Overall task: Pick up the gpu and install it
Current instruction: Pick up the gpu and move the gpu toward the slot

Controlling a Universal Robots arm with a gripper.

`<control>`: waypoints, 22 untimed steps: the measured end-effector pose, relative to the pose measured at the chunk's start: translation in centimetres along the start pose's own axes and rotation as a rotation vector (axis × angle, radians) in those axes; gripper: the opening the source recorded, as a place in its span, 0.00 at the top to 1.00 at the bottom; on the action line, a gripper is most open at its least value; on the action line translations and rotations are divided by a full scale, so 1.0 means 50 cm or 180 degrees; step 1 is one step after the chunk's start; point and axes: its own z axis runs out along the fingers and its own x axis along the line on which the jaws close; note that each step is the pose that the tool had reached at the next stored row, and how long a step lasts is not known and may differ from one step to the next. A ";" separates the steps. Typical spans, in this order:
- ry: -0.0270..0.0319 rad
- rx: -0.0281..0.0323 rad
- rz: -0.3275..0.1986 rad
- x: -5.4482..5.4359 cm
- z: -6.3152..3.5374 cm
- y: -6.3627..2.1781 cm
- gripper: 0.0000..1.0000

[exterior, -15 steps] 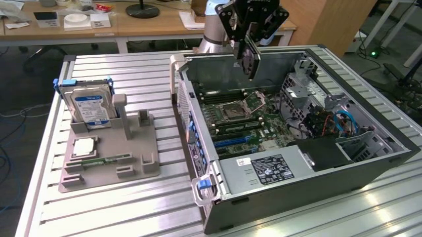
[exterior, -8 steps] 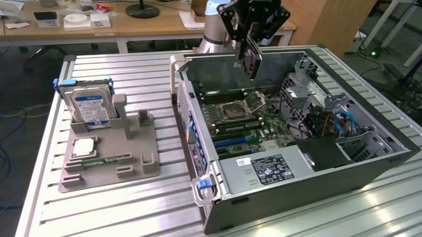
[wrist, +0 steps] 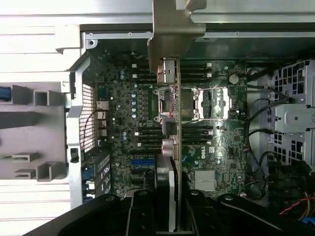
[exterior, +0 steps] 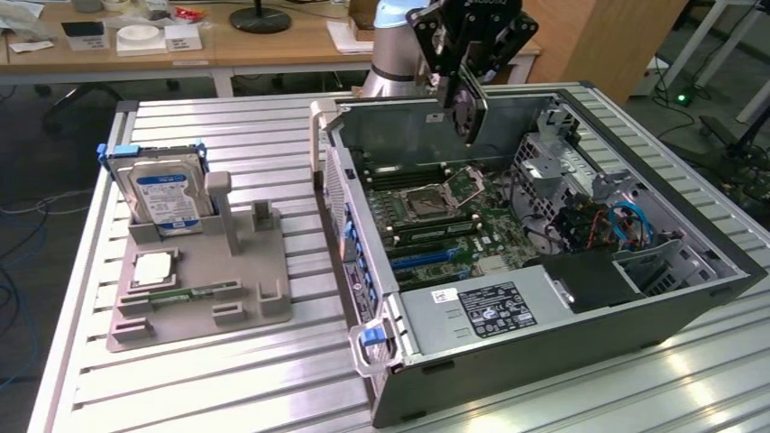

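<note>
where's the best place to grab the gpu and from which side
By its upper long edge, from above, with the jaws pressing the two flat faces, as the gripper holds the gpu now. The thin card hangs on edge over the open case, so this grip leaves its lower edge and the metal bracket at one end free.

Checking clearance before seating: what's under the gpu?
Held in the air, the gpu hangs over the motherboard: CPU socket, memory slots. The strip directly beneath its edge is covered.
</note>
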 end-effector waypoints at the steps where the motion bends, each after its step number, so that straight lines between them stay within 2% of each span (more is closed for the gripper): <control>1: 0.0000 0.0000 0.0000 -0.002 0.000 0.000 0.72; 22: 0.0000 0.0000 -0.0005 -0.043 0.002 0.002 0.72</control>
